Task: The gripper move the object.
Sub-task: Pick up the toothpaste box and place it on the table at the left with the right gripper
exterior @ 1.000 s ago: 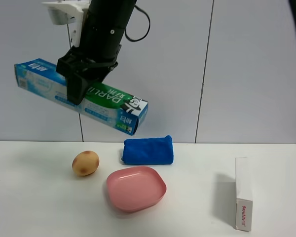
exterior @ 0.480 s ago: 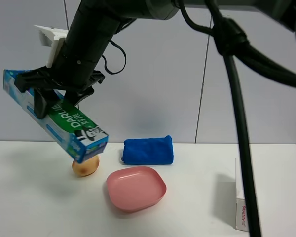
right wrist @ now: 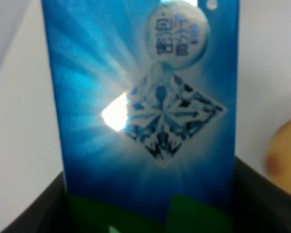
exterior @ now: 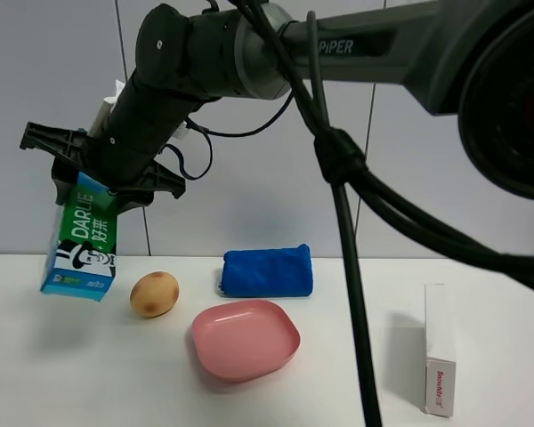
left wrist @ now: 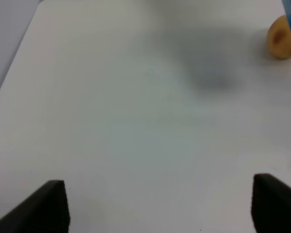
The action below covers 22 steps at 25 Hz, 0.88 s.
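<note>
Green-blue carton (exterior: 78,238) upright in right tool's (exterior: 93,181) grip, held well above white table (exterior: 36,374).

A pale grey-blue panelled wall (exterior: 463,151) stands behind a white table (exterior: 62,382), its panels split by thin dark vertical seams (exterior: 147,236) (two show in the high view). The light is soft and even, laying faint, blurred shadows on the matte tabletop.
</note>
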Motion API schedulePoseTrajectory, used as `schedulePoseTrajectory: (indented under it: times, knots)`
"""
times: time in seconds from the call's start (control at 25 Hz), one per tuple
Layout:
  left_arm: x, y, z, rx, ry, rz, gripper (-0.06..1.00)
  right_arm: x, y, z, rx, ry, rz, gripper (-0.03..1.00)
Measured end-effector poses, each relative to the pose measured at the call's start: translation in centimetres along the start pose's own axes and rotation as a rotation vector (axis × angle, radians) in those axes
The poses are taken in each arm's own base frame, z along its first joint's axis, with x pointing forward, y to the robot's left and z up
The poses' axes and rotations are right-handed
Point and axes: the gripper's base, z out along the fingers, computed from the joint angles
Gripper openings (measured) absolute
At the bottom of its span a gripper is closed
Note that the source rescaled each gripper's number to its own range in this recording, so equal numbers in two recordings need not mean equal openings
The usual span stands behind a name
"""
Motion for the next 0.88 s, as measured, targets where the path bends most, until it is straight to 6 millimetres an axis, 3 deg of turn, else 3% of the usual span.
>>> schedulePoseTrajectory:
  times: [0.32, 0.52, 0.72, 0.88]
  knots:
    - [0.0, 0.0, 0.0, 0.000, 0.000, 0.000, 1.00, -1.1, -0.4, -0.2, 0.081, -0.100, -0.585, 0.00]
    - [0.0, 0.0, 0.0, 0.000, 0.000, 0.000, 1.00, -1.7, -0.2, -0.3, 0.103, -0.157, -0.776, 0.00]
    - [0.0, 0.0, 0.0, 0.000, 0.000, 0.000, 1.00, -2.4, -0.8, -0.5, 0.229, -0.182, -1.044, 0.00]
    - [0.0, 0.0, 0.0, 0.000, 0.000, 0.000, 1.00, -2.9, -1.1, -0.7, 0.301, -0.204, -1.150, 0.00]
